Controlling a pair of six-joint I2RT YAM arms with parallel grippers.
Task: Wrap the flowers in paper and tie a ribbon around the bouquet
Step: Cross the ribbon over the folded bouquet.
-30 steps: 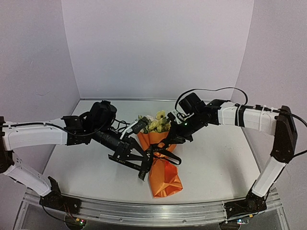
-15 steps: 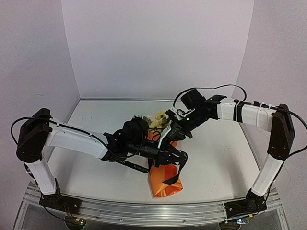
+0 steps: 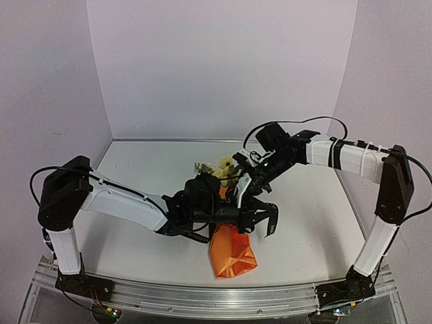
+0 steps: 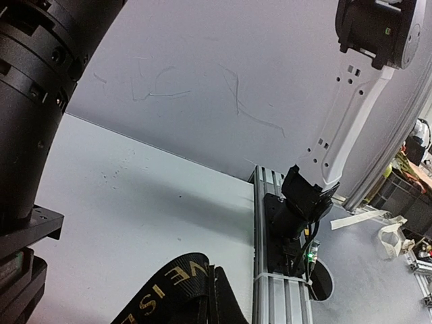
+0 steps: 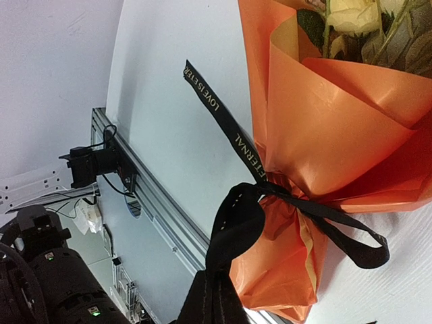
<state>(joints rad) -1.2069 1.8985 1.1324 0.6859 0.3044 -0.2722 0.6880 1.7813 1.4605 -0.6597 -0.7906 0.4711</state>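
Note:
The bouquet [image 3: 231,251] lies on the table, its orange paper [image 5: 324,121] wrapped in a cone round the cream flowers [image 3: 219,169]. The black ribbon [image 5: 233,226] with gold lettering is cinched round the cone's narrow waist, one free end trailing left. My left gripper [image 3: 258,219] reaches across the bouquet's waist from the left. It is shut on a stretch of ribbon [image 4: 169,290] at the bottom of the left wrist view. My right gripper [image 3: 246,194] hangs just above the waist, shut on a ribbon loop; its fingers [image 5: 212,300] pinch the loop's base.
The aluminium rail [image 3: 202,297] runs along the near table edge, with the right arm's base [image 4: 300,202] bolted to it. White walls close the back and both sides. The left arm's forearm [image 3: 128,202] lies low across the table's left half.
The left arm has swung right and forward, carrying its ribbon end across the bouquet's waist to the right side. The right gripper has stayed near the waist, holding its loop.

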